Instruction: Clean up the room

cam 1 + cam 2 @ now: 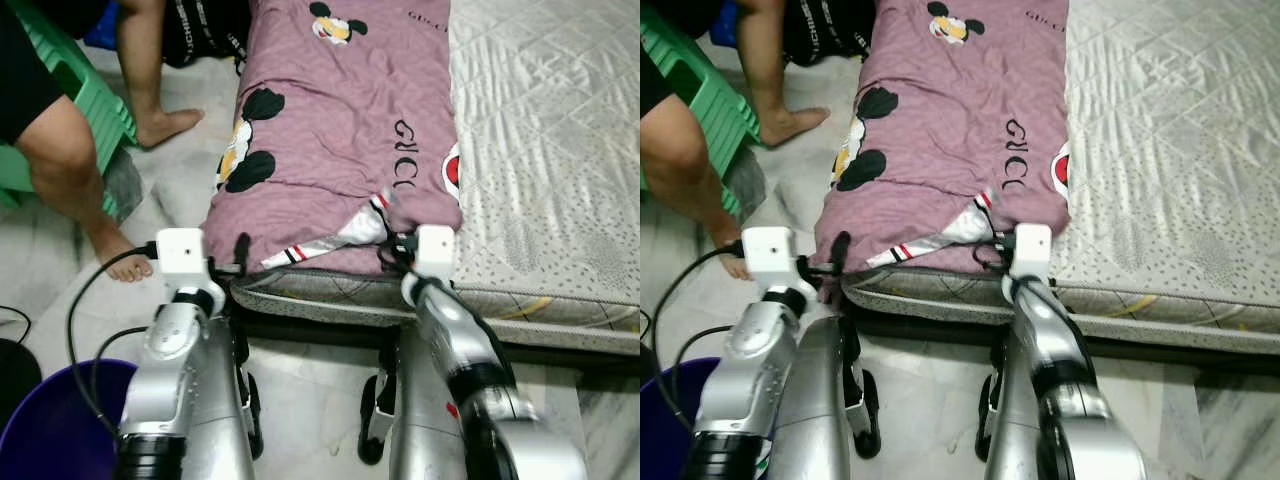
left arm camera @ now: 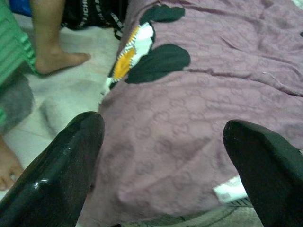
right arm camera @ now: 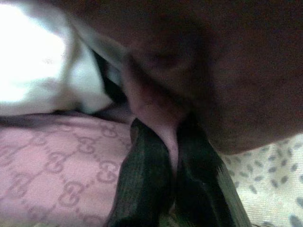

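The right gripper (image 3: 173,156) has its two black fingers (image 3: 142,179) pressed together on a fold of the purple blanket (image 1: 330,130), pinching the cloth at the blanket's near right corner, at the near edge of the mattress (image 1: 550,130). The left gripper (image 2: 163,156) stands wide open, its fingers (image 2: 66,165) spread apart with nothing between them, hovering just over the blanket's near left corner.

The blanket (mauve, with a faint monogram weave, cartoon mouse figures and dark lettering) lies lengthwise along the left part of the mattress, running from the near edge to the far side. Its near hem is turned up between the two grippers, showing a white lining with red and black stripes (image 1: 330,240). To the right of the blanket the mattress is bare, a quilted pale grey cover.

On the tiled floor to the left a person's bare legs and feet (image 1: 165,125) stand near a green plastic stool (image 1: 90,95). A purple bucket (image 1: 50,420) sits at the near left, beside the left arm.
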You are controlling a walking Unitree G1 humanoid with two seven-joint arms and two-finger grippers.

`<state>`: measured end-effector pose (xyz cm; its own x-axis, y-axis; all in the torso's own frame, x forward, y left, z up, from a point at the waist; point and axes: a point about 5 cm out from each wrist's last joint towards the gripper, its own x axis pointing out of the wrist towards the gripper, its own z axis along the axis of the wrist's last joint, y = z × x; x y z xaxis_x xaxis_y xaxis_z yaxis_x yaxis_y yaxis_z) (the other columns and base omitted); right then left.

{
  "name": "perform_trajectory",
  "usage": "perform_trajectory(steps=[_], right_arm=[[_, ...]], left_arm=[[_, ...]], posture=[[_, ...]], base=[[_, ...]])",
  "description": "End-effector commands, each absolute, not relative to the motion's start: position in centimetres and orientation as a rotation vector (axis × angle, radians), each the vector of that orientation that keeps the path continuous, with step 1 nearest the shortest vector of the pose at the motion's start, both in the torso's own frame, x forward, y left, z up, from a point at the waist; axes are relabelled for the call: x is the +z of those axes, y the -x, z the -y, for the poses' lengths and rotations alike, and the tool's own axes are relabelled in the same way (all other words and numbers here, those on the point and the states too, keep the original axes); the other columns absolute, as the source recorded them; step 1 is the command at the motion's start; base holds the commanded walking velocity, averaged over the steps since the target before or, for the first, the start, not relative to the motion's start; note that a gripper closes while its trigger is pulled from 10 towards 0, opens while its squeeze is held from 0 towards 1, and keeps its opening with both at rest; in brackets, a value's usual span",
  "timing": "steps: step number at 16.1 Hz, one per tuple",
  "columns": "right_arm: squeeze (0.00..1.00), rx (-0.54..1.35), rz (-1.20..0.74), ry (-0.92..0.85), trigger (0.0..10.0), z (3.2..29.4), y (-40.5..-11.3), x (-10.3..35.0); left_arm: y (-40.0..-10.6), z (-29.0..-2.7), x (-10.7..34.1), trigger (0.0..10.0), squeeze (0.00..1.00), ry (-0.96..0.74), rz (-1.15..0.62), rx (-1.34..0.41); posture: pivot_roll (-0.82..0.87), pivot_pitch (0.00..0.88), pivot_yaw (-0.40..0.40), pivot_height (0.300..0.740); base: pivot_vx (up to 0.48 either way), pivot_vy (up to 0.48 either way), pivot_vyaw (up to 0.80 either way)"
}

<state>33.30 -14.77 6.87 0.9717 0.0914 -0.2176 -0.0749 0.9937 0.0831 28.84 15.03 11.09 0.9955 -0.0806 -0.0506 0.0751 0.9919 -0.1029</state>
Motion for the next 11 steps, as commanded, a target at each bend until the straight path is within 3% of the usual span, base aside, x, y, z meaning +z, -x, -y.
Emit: perform_trajectory(steps=[1,3,4,6,7,8,9,11], right_arm=[[0.0,0.092,-0.197,-0.059,0.0,15.6,-32.5,6.9],[0.0,0.126,-0.193,-0.056,0.0,15.5,-31.7,6.9],[0.0,0.149,-0.217,-0.043,1.7,15.3,-31.1,6.6],[0.0,0.17,-0.245,-0.01,8.6,15.4,-30.4,6.7],[0.01,0.163,-0.244,0.008,5.9,15.7,-30.3,6.9],[0.0,0.155,-0.247,0.021,9.5,16.0,-30.2,7.0],[0.0,0.142,-0.274,0.029,10.0,16.8,-29.6,6.9],[0.0,0.104,-0.314,0.016,10.0,18.2,-28.5,7.1]], left_arm=[[-28.6,-14.8,10.4,10.0,0.0,0.102,-0.079,-0.089],[-28.8,-14.6,10.3,10.0,0.0,0.107,-0.077,-0.09],[-28.9,-14.6,10.3,10.0,0.0,0.109,-0.078,-0.088],[-28.9,-14.6,10.0,10.0,0.0,0.113,-0.081,-0.084],[-28.9,-14.6,10.0,10.0,0.0,0.114,-0.081,-0.082],[-28.9,-14.6,10.0,10.0,0.0,0.115,-0.082,-0.081],[-28.9,-14.6,9.9,10.0,0.0,0.117,-0.083,-0.077],[-29.0,-14.7,9.8,10.0,0.0,0.119,-0.085,-0.073]], posture=[[0.03,0.249,-0.027,0.554],[0.02,0.248,-0.031,0.554],[0.02,0.248,-0.033,0.554],[0.01,0.249,-0.039,0.554],[0.01,0.249,-0.042,0.554],[0.01,0.249,-0.042,0.554],[0.01,0.249,-0.046,0.554],[0.0,0.251,-0.047,0.554]], base=[[0.0,0.0,0.0],[0.0,0.0,0.0],[0.0,0.0,0.0],[0.0,0.0,0.0],[0.0,0.0,0.0],[0.0,0.0,0.0],[0.0,0.0,0.0],[0.0,0.0,0.0]])
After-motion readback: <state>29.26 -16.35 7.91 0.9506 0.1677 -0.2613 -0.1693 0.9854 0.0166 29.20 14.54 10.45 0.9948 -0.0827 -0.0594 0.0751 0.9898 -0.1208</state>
